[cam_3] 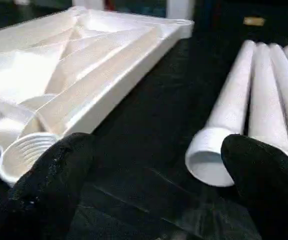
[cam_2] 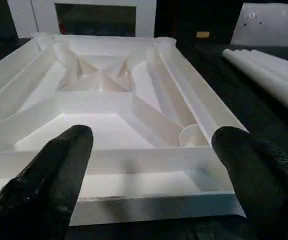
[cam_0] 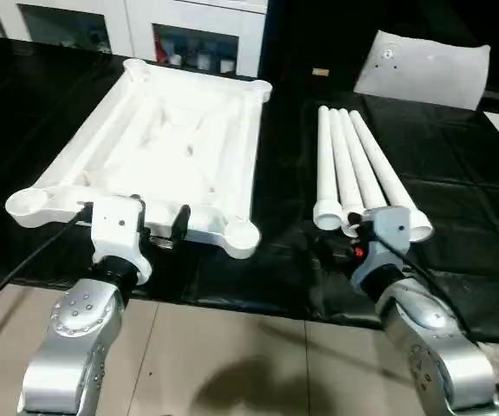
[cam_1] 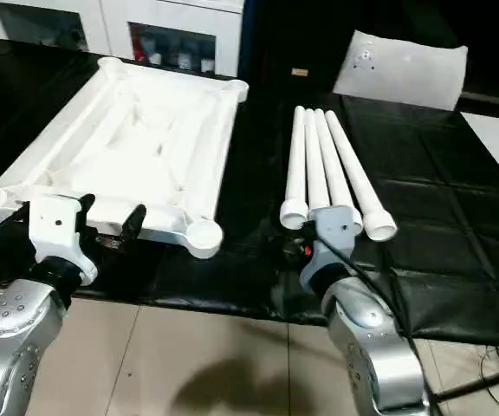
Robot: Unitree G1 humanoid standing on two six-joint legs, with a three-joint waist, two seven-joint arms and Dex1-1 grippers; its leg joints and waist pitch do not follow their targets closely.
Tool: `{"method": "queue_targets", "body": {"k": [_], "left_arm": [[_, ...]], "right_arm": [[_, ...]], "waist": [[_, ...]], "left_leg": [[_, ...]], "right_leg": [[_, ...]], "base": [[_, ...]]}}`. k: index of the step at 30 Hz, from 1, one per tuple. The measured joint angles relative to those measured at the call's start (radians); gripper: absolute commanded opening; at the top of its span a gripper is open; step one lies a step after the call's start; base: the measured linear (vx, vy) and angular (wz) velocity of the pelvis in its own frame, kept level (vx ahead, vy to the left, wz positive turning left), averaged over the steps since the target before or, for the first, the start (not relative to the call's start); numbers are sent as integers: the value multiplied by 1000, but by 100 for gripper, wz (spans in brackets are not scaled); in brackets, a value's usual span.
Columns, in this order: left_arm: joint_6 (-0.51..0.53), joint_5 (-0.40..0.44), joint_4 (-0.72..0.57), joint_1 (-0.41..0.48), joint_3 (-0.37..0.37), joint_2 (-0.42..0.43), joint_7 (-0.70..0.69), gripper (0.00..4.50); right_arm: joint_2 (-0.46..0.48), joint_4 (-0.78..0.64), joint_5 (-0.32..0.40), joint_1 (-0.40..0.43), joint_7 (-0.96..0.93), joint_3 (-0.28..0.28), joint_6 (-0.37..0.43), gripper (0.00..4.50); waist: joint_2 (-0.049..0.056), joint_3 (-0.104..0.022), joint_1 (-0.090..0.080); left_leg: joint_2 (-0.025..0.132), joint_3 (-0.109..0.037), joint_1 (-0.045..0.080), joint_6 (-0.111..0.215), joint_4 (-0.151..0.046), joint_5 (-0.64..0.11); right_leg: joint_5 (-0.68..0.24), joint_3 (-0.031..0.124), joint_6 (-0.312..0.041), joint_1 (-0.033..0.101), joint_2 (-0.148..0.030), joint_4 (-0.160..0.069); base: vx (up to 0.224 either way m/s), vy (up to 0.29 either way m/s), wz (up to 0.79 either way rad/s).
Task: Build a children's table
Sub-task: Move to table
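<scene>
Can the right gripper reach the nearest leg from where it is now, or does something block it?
Probably yes. The right gripper is open just short of the legs' wide ends, with bare black table cover between.

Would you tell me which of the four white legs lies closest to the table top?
The leftmost leg of the row; only black cover separates it from the table top, while the other three lie beyond it, farther right.

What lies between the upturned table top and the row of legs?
Nothing: between the table top and the four legs runs a bare strip of the black table cover, seen in both eye views and the right wrist view.
</scene>
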Motion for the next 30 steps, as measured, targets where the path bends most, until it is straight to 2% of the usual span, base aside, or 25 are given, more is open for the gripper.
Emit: {"method": "queue_targets", "body": {"k": [1, 2, 4, 5, 6, 7, 8, 10, 11, 12, 13, 14, 15, 17, 18, 19, 20, 21, 22, 23, 24, 25, 28, 29, 30], "left_arm": [[-3, 1, 0, 3, 2, 1, 0, 443], [-4, 1, 1, 9, 7, 6, 0, 443], [-5, 4, 11, 23, 26, 16, 1, 443], [-5, 6, 12, 23, 35, 23, 1, 443], [-7, 7, 12, 22, 35, 21, 0, 443], [-9, 8, 12, 21, 33, 19, 0, 443], [-9, 8, 14, 20, 26, 7, -1, 443], [-8, 6, 14, 20, -14, -1, -10, 443], [-9, 5, 14, 19, -20, 0, -11, 443], [-10, 5, 14, 19, -18, 2, -11, 443], [-11, 5, 14, 19, -15, 8, -12, 443], [-12, 5, 15, 19, -5, 18, -13, 443], [-13, 6, 16, 19, 3, 19, -14, 443], [-13, 8, 22, 19, 16, 25, -18, 443], [-16, 8, 25, 17, 17, 27, -21, 443], [-17, 8, 29, 11, 15, 25, -22, 443], [-19, 8, 32, -1, 9, 11, -23, 443], [-20, 6, 33, -7, -15, 4, -30, 443], [-22, 4, 33, -8, -33, 3, -33, 443], [-24, 3, 34, -8, -38, 4, -34, 443], [-25, 3, 34, -11, -35, 10, -34, 443], [-26, 3, 36, -13, -28, 16, -34, 443], [-26, 6, 62, -14, 1, 23, -33, 443], [-28, 8, 62, -18, 1, 21, -34, 443], [-30, 8, 63, -21, 0, 18, -34, 443]], "right_arm": [[7, 0, 0, -2, 0, 0, -1, 450], [25, 0, 6, -5, 1, 8, -1, 450], [49, -5, 20, -17, 10, 33, -1, 450], [47, -5, 22, -16, 13, 38, -2, 450], [41, -5, 22, -12, 13, 37, -2, 450], [32, -5, 21, -11, 13, 35, -5, 450], [18, -5, 18, -4, 13, 26, -7, 450], [9, -1, 11, 1, 11, 11, -7, 450], [11, -1, 6, 9, 9, 2, -8, 450], [12, -1, 4, 10, 9, 1, -9, 450], [19, 0, 4, 11, 8, 1, -11, 450], [35, 1, 4, 12, 3, 9, -11, 450], [43, 0, 5, 8, 1, 25, -11, 450], [46, -1, 5, 7, 0, 35, -16, 450], [42, -2, 5, 7, -1, 34, -21, 450], [37, -2, 4, 10, -1, 30, -22, 450], [30, -2, 4, 16, -2, 16, -22, 450], [28, 1, 2, 23, -4, 7, -22, 450], [25, 2, 1, 24, -5, 0, -22, 450], [26, 2, 0, 23, -6, -6, -22, 450], [29, 2, 0, 22, -7, -4, -22, 450], [36, 2, -1, 15, -7, 0, -22, 450], [51, 0, 1, 9, -3, 39, -22, 450], [42, -1, 1, 9, -3, 36, -23, 450], [37, -1, 1, 11, -3, 33, -24, 450]], "waist": [[3, 0, 2], [6, 1, 4], [2, 2, 3], [-12, 0, 0], [-23, -5, -3], [-41, -8, -7], [-46, -9, 4], [-23, -1, 17], [-10, -2, 23], [4, -3, 26], [17, -1, 24], [22, -1, 14], [12, -2, 5], [0, -6, -19], [-4, -9, -30], [-11, -15, -35], [-9, -18, -31], [-2, -19, -23], [6, -22, -16], [18, -25, -6], [21, -28, -1], [17, -27, -7], [6, -30, -33], [-8, -30, -37], [-20, -31, -41]], "left_leg": [[-5, -18, -2, 0, 1, 0], [-7, -35, 11, -2, 0, 0], [-22, -36, 33, -18, -2, -5], [-32, -32, 51, -23, -2, -9], [-38, -29, 58, -25, -2, -11], [-49, -23, 61, -29, 0, -13], [-51, -19, 64, -10, 6, -21], [-37, -23, 46, 48, 45, -19], [-33, -25, 26, 39, 53, -11], [-24, -24, 17, 21, 21, 1], [-13, -25, 20, -32, 23, 21], [-10, -29, 29, -39, 16, 20], [-13, -26, 33, -40, 6, 20], [-25, -28, 44, -31, 3, 16], [-31, -27, 44, -31, 3, 15], [-35, -23, 37, -27, 3, 14], [-35, -23, 22, -5, 14, 10], [-31, -25, 11, 40, 28, 3], [-30, -26, 1, 54, 33, 6], [-22, -27, -5, 42, 29, 6], [-18, -31, -2, 10, 23, 7], [-18, -38, 13, -27, 13, 10], [-39, -39, 30, -17, 6, 3], [-47, -31, 40, -15, 6, -2], [-57, -29, 42, -18, 7, -5]], "right_leg": [[-2, -19, 1, 13, -3, -8], [-8, -27, -2, 17, -5, -6], [-37, 2, -54, -4, -13, 66], [-39, 30, -55, -32, -18, 126], [-37, 49, -54, -50, -20, 121], [-20, 72, -15, -54, -26, 99], [-23, 84, 6, -38, -20, 98], [-15, 85, 0, -18, -1, 71], [-11, 82, -5, -7, 5, 64], [-13, 75, -4, 2, 13, 61], [-14, 66, -4, 10, 21, 59], [-15, 61, -5, 12, 20, 50], [-19, 61, -25, 9, 17, 50], [-36, 63, -65, 3, 8, 79], [-43, 64, -63, -4, 2, 89], [-46, 71, -30, 2, -2, 83], [-40, 72, 8, 13, 4, 66], [-37, 72, 8, 15, 7, 56], [-36, 70, 7, 18, 11, 49], [-36, 65, 7, 24, 18, 40], [-36, 59, 7, 28, 21, 33], [-39, 58, 0, 19, 18, 40], [-50, 69, -27, -43, -3, 143], [-42, 79, -34, -64, -13, 114], [-20, 92, 6, -68, -22, 106]], "base": [[23, 19, 73], [93, -14, 56], [106, -32, 27], [0, 0, 0], [26, -60, 3], [26, -60, 3], [-1, -70, 7], [-6, -62, -3], [0, 0, 0], [0, 0, 0], [0, 0, 0], [79, 33, 0], [109, 19, 10], [105, 13, 9], [78, -12, 7], [78, -12, 7], [51, -8, 8], [50, 10, 5], [50, 10, 5], [84, 4, 0], [141, -15, 2], [141, -15, 2], [107, -28, 9], [0, 0, 0], [47, -65, 10]]}}
